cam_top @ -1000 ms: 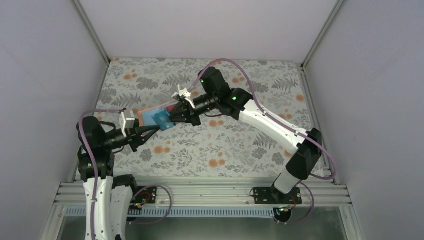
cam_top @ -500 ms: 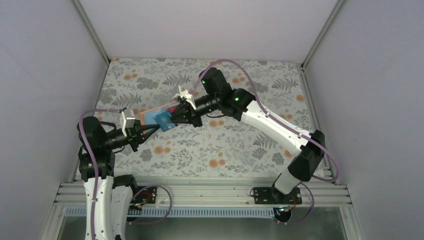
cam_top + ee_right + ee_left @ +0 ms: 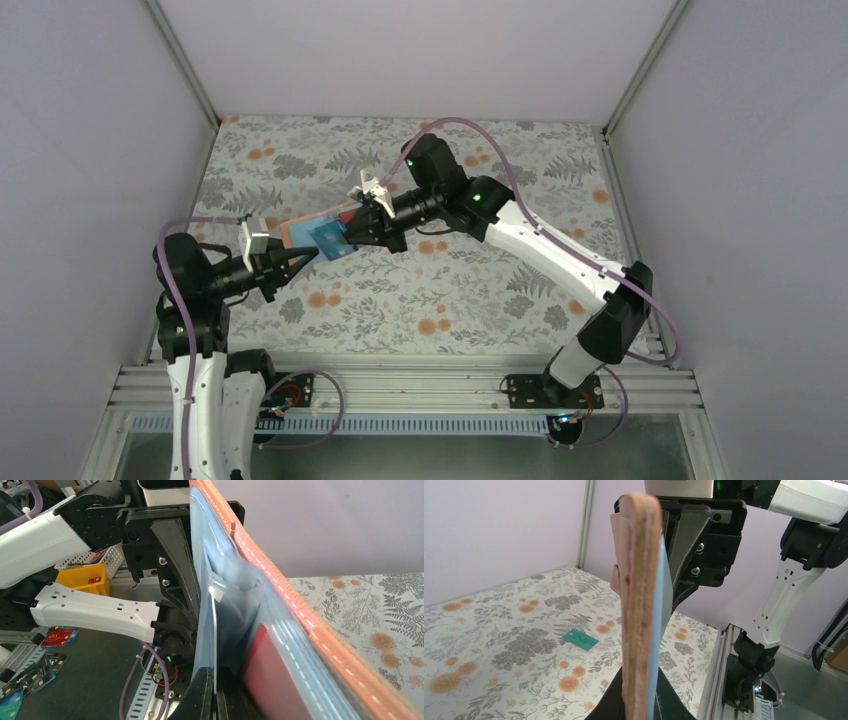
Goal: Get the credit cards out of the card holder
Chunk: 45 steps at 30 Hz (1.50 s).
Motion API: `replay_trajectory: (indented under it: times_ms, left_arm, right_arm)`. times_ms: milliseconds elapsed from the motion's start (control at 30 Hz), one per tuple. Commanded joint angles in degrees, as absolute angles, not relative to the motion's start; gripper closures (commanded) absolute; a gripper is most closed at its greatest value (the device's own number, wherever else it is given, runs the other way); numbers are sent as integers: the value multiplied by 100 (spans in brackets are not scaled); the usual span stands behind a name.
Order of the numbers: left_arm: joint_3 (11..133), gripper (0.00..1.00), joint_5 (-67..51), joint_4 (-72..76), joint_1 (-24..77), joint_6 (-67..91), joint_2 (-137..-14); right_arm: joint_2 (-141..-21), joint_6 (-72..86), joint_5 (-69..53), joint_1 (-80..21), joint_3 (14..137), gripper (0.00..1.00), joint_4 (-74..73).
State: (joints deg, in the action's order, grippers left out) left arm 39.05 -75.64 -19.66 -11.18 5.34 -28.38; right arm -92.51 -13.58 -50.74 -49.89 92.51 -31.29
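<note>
The card holder [image 3: 298, 229], reddish-brown outside and light blue inside, is held up off the table between the two arms. My left gripper [image 3: 297, 256] is shut on its near edge; in the left wrist view the holder [image 3: 638, 605] stands edge-on in the jaws. My right gripper [image 3: 347, 238] is shut on the blue card [image 3: 328, 241], which sticks out of the holder. In the right wrist view the blue card's thin edge [image 3: 214, 645] sits between my fingers. The red card [image 3: 275, 675] sits in a pocket. The teal green card [image 3: 580, 639] lies flat on the table.
The floral tablecloth [image 3: 480, 290] covers the table, with white walls on three sides and an aluminium rail [image 3: 400, 385] along the near edge. The right arm's elbow [image 3: 470, 200] hangs over the table's right edge.
The right gripper has shifted slightly to the right with the blue card in it. The left gripper keeps its hold on the holder and has barely moved.
</note>
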Motion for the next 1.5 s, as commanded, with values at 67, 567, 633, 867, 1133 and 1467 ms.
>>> replay_trajectory:
  times_ms: [67, 567, 633, 867, 1133, 1467]
  left_arm:
    - [3956, 98, -7560, -1913, -1150, 556, -2761]
    - [3873, 98, -7451, -1748, -1151, 642, -2716]
    - [3866, 97, -7502, -1738, -1151, 614, -2699]
    - [3937, 98, -7602, -1772, -1151, 519, -2690]
    - [4035, 87, -7787, -1944, -1147, 386, -2686]
    - [4046, 76, -7675, -1770, -1151, 571, -2734]
  right_arm:
    - [-8917, -1431, -4601, -4870, 9322, 96, -3188]
    - [-8458, -1278, -4145, -4502, 9094, 96, -3227]
    - [-8500, -1130, -4371, -4507, 9129, 96, -3095]
    - [-8900, -730, -4989, -4910, 9203, 96, -2497]
    - [-8974, -741, -4978, -4919, 9112, 96, -2588]
    - [-9030, -905, -5049, -5023, 9127, 96, -2689]
